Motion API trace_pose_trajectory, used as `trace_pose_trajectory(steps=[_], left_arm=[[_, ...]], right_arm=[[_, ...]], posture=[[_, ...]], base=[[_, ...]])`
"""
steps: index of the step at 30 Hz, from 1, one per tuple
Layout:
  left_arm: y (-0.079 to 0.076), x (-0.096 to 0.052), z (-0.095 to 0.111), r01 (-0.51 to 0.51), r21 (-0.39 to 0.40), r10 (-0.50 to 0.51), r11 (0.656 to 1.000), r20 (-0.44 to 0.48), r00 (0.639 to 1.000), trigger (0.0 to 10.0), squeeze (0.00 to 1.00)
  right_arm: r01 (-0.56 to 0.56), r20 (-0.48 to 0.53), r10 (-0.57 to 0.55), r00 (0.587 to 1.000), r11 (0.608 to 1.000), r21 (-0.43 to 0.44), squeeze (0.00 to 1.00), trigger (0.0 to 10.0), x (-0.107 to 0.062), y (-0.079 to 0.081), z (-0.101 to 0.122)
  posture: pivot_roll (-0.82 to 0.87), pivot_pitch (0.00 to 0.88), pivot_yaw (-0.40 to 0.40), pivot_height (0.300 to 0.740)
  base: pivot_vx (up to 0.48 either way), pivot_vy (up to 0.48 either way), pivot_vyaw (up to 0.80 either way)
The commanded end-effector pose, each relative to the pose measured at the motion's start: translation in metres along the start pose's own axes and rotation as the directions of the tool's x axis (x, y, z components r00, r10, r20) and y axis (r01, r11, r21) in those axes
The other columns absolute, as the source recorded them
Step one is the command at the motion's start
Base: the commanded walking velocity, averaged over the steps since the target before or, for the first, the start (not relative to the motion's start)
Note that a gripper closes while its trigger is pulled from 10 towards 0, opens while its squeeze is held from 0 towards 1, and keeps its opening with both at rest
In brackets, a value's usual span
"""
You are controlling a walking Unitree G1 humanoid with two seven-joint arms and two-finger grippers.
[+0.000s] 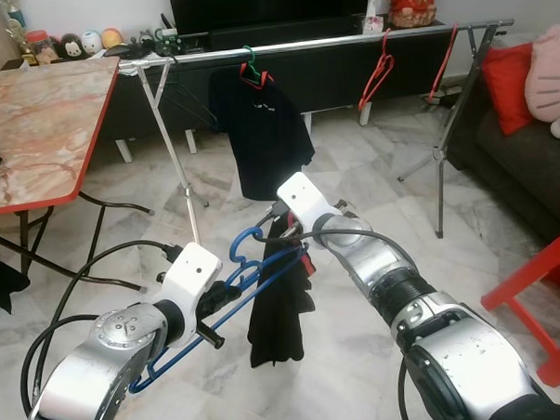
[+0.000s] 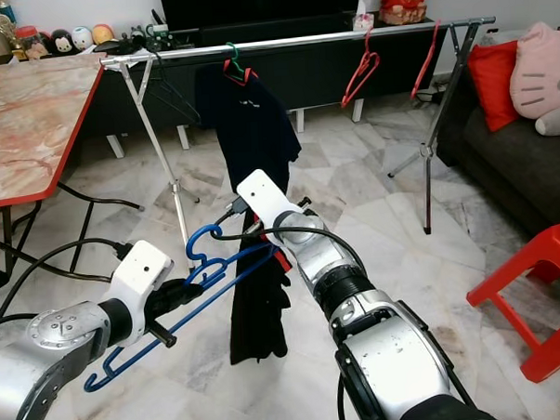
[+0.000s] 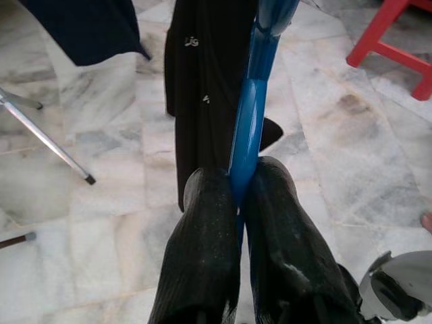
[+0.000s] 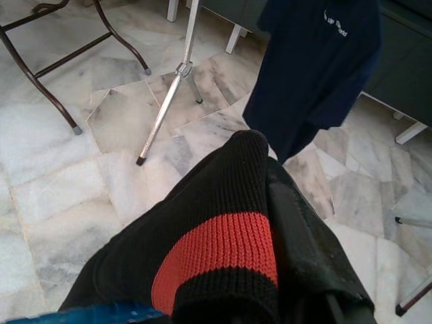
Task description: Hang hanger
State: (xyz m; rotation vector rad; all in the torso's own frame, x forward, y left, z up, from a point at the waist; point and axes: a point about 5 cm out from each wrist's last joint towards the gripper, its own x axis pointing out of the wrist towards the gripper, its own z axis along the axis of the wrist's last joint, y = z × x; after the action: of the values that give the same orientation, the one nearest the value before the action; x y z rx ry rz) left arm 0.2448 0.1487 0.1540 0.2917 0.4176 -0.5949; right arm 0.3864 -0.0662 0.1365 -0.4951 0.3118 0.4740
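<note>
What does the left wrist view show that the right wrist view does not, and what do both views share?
Left wrist view alone: the left end effector shut on the blue hanger, and a red stool.

Right wrist view alone: the red stripe of the black garment held at the right end effector, and the white print on the dark blue T-shirt.

Both: the black garment, the dark blue T-shirt, a metal leg of the clothes rack and the marble floor.
</note>
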Motion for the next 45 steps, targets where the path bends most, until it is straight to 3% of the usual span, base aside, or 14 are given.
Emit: trace_pose_trajectory(steps=[1,7,9,13,19,22,28,33,43,45], left_arm=[[0.023,-0.011,-0.01,-0.157,-0.021,0.156,0.987,-0.061,0.986,10.0,0.0],[0.03,-0.013,-0.009,-0.245,-0.065,0.243,0.967,-0.03,0.97,10.0,0.0],[0.039,-0.016,-0.007,-0.324,-0.101,0.325,0.941,-0.01,0.946,10.0,0.0],[0.046,-0.02,-0.008,-0.382,-0.119,0.384,0.916,-0.008,0.923,10.0,0.0],[0.047,-0.026,-0.01,-0.375,-0.103,0.375,0.921,-0.023,0.927,10.0,0.0],[0.039,-0.032,-0.012,-0.289,-0.062,0.288,0.955,-0.034,0.957,10.0,0.0],[0.035,-0.038,-0.005,-0.23,-0.073,0.232,0.971,0.023,0.972,10.0,0.0],[0.044,-0.041,0.003,-0.301,-0.121,0.311,0.946,0.071,0.948,10.0,0.0],[0.048,-0.038,0.013,-0.323,-0.187,0.351,0.928,0.143,0.926,10.0,0.0],[0.044,-0.038,0.026,-0.281,-0.226,0.33,0.933,0.224,0.917,10.0,0.0]], right_arm=[[0.064,-0.011,-0.064,0.998,0.998,0.011,0.0,10.0,-0.005,-0.019,-0.008],[0.069,-0.029,-0.069,0.997,0.998,0.007,0.0,10.0,-0.005,-0.02,-0.015],[0.07,-0.037,-0.07,0.997,0.998,0.003,0.0,10.0,-0.006,-0.019,-0.018],[0.074,-0.048,-0.074,0.996,0.997,-0.01,0.0,10.0,-0.007,-0.02,-0.023],[0.089,-0.068,-0.09,0.994,0.996,-0.026,0.0,10.0,-0.008,-0.025,-0.03],[0.113,-0.095,-0.119,0.988,0.992,-0.061,0.0,10.0,-0.011,-0.032,-0.04],[0.123,-0.14,-0.131,0.981,0.99,-0.064,0.0,10.0,-0.014,-0.034,-0.056],[0.105,-0.167,-0.113,0.979,0.993,-0.055,0.0,10.0,-0.014,-0.027,-0.066],[0.091,-0.181,-0.099,0.978,0.995,-0.049,0.0,10.0,-0.014,-0.021,-0.073],[0.083,-0.2,-0.09,0.976,0.996,-0.041,0.0,10.0,-0.015,-0.017,-0.08]], posture=[[-0.05,0.0,-0.007,0.74],[-0.05,0.0,-0.006,0.74],[-0.05,0.0,-0.006,0.74],[-0.05,0.0,-0.006,0.74],[-0.05,0.0,-0.007,0.74],[-0.05,0.0,-0.009,0.74],[-0.05,0.0,-0.01,0.74],[-0.05,0.0,-0.01,0.74],[-0.05,0.0,-0.007,0.74],[-0.05,0.0,-0.005,0.74]], base=[[0.0,0.0,0.0],[0.0,0.0,0.0],[0.0,0.0,0.0],[0.0,0.0,0.0],[0.0,0.0,0.0],[0.0,0.0,0.0],[0.0,0.0,0.0],[0.0,0.0,0.0],[0.0,0.0,0.0],[0.0,0.0,0.0]])
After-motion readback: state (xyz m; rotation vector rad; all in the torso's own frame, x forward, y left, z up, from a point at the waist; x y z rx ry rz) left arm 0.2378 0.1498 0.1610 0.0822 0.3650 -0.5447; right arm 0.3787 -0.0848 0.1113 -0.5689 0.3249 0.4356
